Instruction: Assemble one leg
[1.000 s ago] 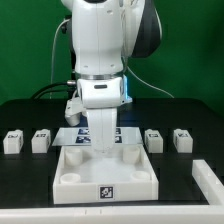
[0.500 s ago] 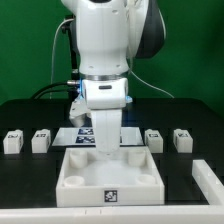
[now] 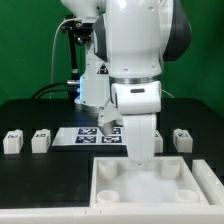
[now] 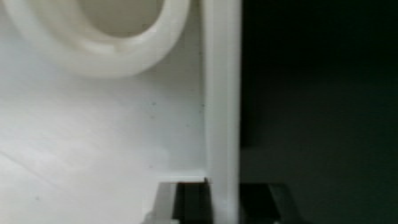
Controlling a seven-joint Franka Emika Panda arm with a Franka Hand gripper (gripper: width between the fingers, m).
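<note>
End effector is down on the tray, and the wrist view shows its fingers seemingly pinched on the far wall. No leg is held. The nearest leg sits on the desk beyond the tray, at the exterior view's right. It looks like light, rigid, smooth plastic, so grip across its flat sides, mid-body.

Smooth matt white plastic tray, white plastic legs, matt black table, glossy white arm
</note>
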